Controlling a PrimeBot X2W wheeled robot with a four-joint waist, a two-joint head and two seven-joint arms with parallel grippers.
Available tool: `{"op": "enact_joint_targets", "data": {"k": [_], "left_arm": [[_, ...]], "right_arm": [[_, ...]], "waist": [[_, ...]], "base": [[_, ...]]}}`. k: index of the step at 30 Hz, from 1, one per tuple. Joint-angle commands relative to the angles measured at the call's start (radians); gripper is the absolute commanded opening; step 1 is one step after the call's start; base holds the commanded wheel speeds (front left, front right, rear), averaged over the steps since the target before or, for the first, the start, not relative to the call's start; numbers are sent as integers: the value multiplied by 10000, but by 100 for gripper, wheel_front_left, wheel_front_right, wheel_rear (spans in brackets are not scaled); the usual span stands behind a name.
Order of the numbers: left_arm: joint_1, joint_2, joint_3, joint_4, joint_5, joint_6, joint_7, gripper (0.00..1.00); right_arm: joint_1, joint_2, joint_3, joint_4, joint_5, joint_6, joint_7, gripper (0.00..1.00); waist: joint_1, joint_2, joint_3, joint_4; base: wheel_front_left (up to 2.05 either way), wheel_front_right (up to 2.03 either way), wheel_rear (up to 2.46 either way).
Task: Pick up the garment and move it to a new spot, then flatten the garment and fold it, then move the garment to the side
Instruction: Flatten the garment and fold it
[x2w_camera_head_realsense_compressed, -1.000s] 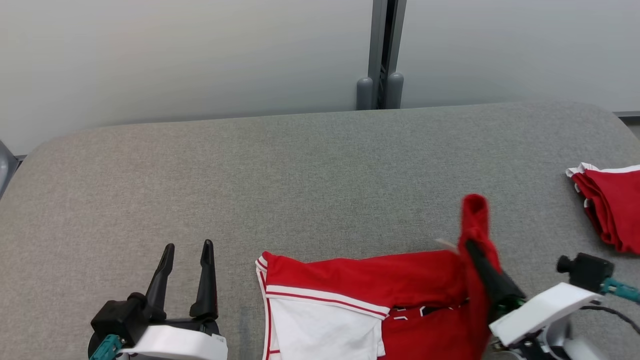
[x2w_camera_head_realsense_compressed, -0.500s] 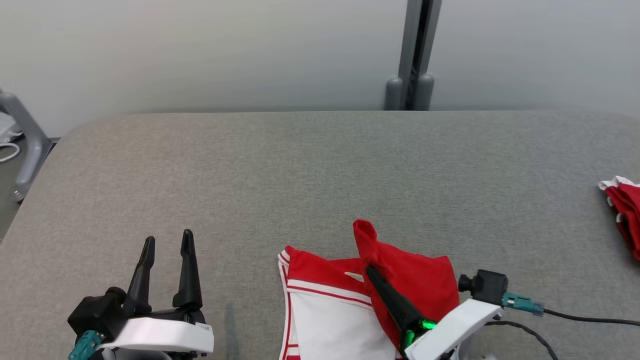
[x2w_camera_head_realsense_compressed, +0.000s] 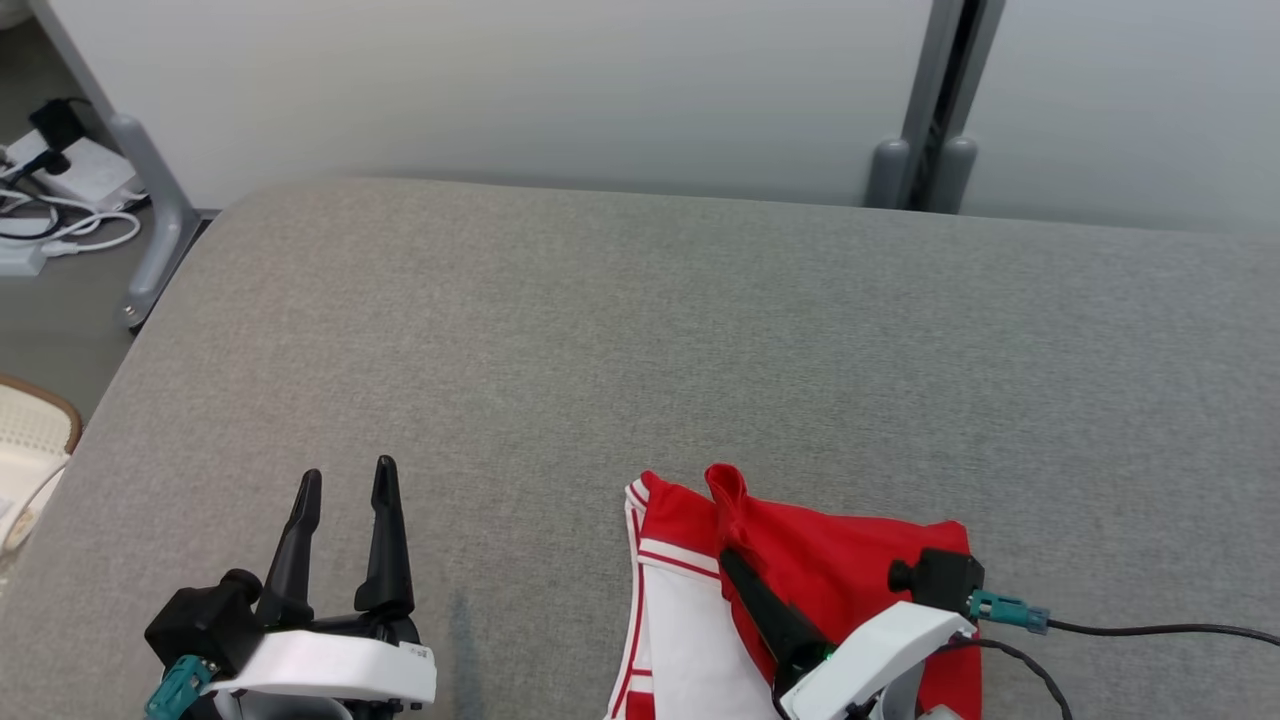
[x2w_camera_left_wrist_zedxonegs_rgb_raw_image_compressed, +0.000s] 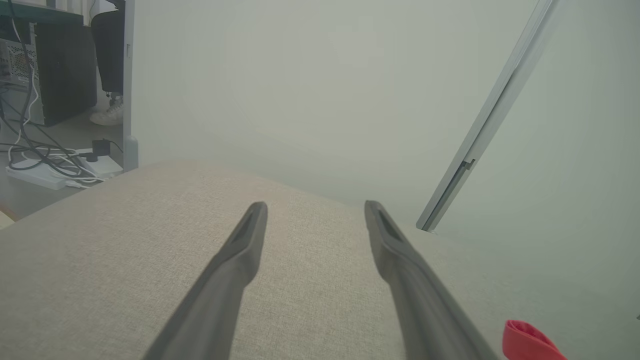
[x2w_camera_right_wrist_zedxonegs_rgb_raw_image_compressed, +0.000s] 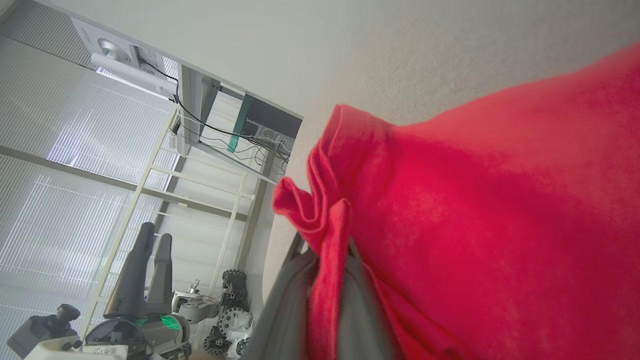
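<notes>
So the garment (x2w_camera_head_realsense_compressed: 850, 560) is red, with a white panel and red-striped trim on its left side. It sits at the bottom of the head view, a bit right of centre, lying on the grey fabric worktop (x2w_camera_head_realsense_compressed: 640, 330) with its lower part cut off by the frame edge. One red fold is bunched up into a little loop poking toward the top of the frame, right at the garment's upper left corner.

That fold is what the right gripper (x2w_camera_head_realsense_compressed: 733, 556) has. Its two dark fingers are pressed together and pinching the red cloth, coming in from the lower right at a slant. In the right wrist view you can see it close up: a strip of red fabric runs straight down between the two fingers (x2w_camera_right_wrist_zedxonegs_rgb_raw_image_compressed: 295, 305), and the rest of the garment fills the right half of that frame.

The left gripper (x2w_camera_head_realsense_compressed: 347, 470) is down in the lower left of the head view, fingers spread wide with nothing between them, hovering over bare worktop well apart from the garment. In its own wrist view the two fingers frame only grey cloth, with a scrap of red at the lower right corner.

Off the worktop, upper left of the head view, there's a power strip (x2w_camera_head_realsense_compressed: 80, 170) with cables on the floor. The left wrist view catches a person's white shoe (x2w_camera_left_wrist_zedxonegs_rgb_raw_image_compressed: 107, 116) at the upper left.
</notes>
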Motion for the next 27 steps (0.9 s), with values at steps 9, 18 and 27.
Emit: {"op": "enact_joint_targets", "data": {"k": [9, 18, 27], "left_arm": [[-268, 40, -239, 103, -114, 13, -34, 100], [-275, 41, -369, 186, -191, 45, -34, 100], [-79, 41, -206, 162, -105, 66, -34, 100]], "right_arm": [[-485, -16, 950, 801, 948, 4, -570, 100], [-814, -24, 1871, 674, 1863, 4, -728, 100], [-1181, -31, 2157, 196, 2788, 4, -775, 100]], "waist": [[0, 0, 299, 600], [0, 0, 277, 835], [0, 0, 10, 446]], "base": [[0, 0, 0], [0, 0, 0], [0, 0, 0]]}}
